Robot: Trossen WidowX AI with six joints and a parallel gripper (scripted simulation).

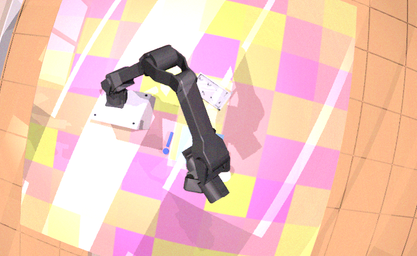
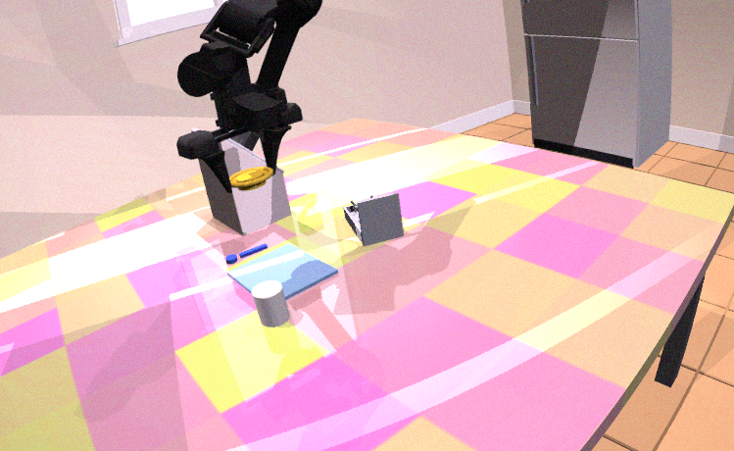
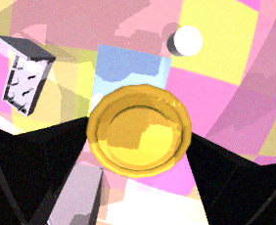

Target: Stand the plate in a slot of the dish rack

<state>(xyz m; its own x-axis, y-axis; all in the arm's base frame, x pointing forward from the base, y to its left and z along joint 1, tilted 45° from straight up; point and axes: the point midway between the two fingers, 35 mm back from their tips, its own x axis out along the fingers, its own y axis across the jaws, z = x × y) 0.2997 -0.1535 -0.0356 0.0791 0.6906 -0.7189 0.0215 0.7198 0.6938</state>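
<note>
My gripper is shut on the yellow plate. It grips the plate by opposite edges and holds it flat, well above the table. The dish rack, a small grey frame with thin rails, stands on the table to the right of the plate in the exterior view. In the overhead view the arm hides both the plate and the fingers.
A light blue mat lies on the table below the plate. A white cylinder stands at its near corner. A blue spoon-like piece lies beside the mat. The arm's white base block stands behind.
</note>
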